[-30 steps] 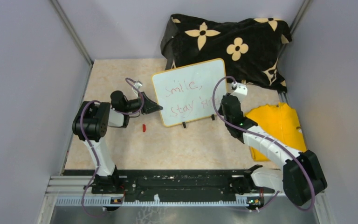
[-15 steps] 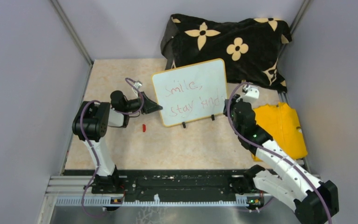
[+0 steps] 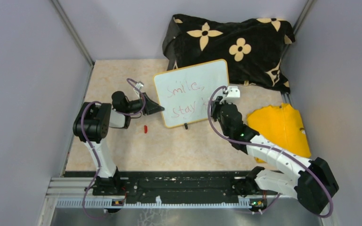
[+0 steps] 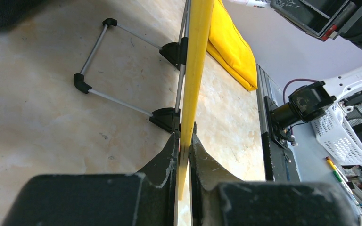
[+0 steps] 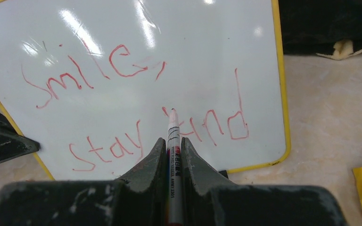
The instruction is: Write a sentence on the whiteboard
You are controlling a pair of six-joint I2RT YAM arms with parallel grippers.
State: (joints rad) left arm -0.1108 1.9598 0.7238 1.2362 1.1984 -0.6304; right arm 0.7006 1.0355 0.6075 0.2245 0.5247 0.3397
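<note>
Left claw [image 3: 160, 109], seen from above, is closed on the left edge of the whiteboard [image 3: 188, 75]. The board stands tilted back at the middle of the bench [image 3: 122, 146], in front of a black flowered cloth [image 3: 231, 42]. The right claw [image 3: 220, 100] sits at the board's lower right, and its arm covers the end of the red sentence [image 3: 184, 88]; only "Smile," and "stay" show. A yellow cloth [image 3: 283, 125] lies to the right of that arm. A small red object [image 3: 145, 128] lies on the bench near the left claw.

From the left wrist, both fingers pinch the board's yellow frame edge-on, just beside a black clip foot [image 4: 166, 118] of its wire stand.

From the right wrist, the right claw is clamped on a marker [image 5: 172, 125] that points at the board. The marker's tip lies over the start of "kind" in the second line; whether it touches cannot be told. The sentence reads "Smile, stay kind".
</note>
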